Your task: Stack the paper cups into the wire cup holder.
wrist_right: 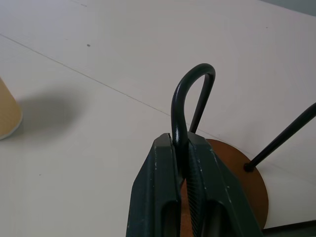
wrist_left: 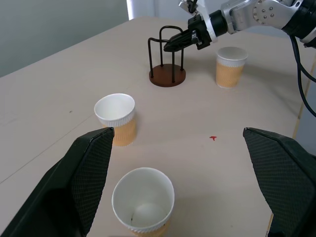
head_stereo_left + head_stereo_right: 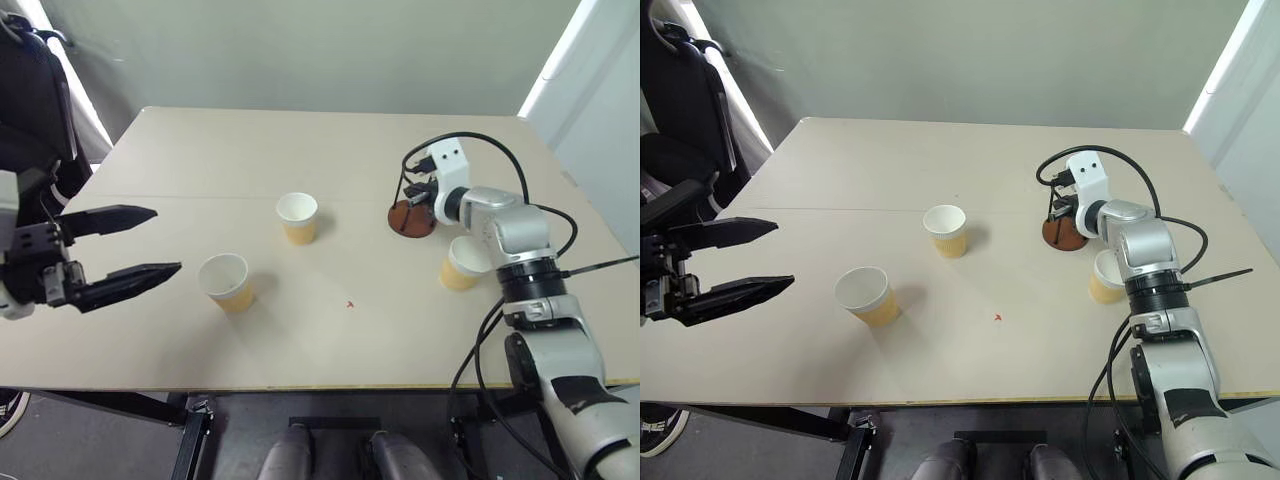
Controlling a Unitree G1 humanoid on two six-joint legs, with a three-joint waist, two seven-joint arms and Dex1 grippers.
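Three tan paper cups stand upright on the table: one in the middle (image 3: 298,217), one nearer the front left (image 3: 227,282) and one at the right (image 3: 463,263) beside my right forearm. The wire cup holder (image 3: 410,218) stands right of centre, a reddish-brown base with black wire loops, and holds no cup. My right gripper (image 1: 181,140) is shut on one upright wire loop (image 1: 190,84) of the holder, seen too in the left wrist view (image 2: 173,45). My left gripper (image 3: 165,240) hangs open over the table's left edge, with nothing between its fingers, pointing toward the two nearer cups.
A small red mark (image 3: 350,304) lies on the beige table (image 3: 250,150) in front of the middle. A black chair (image 3: 695,110) stands past the table's left side. Black cables (image 3: 480,145) loop off my right arm over the table's right part.
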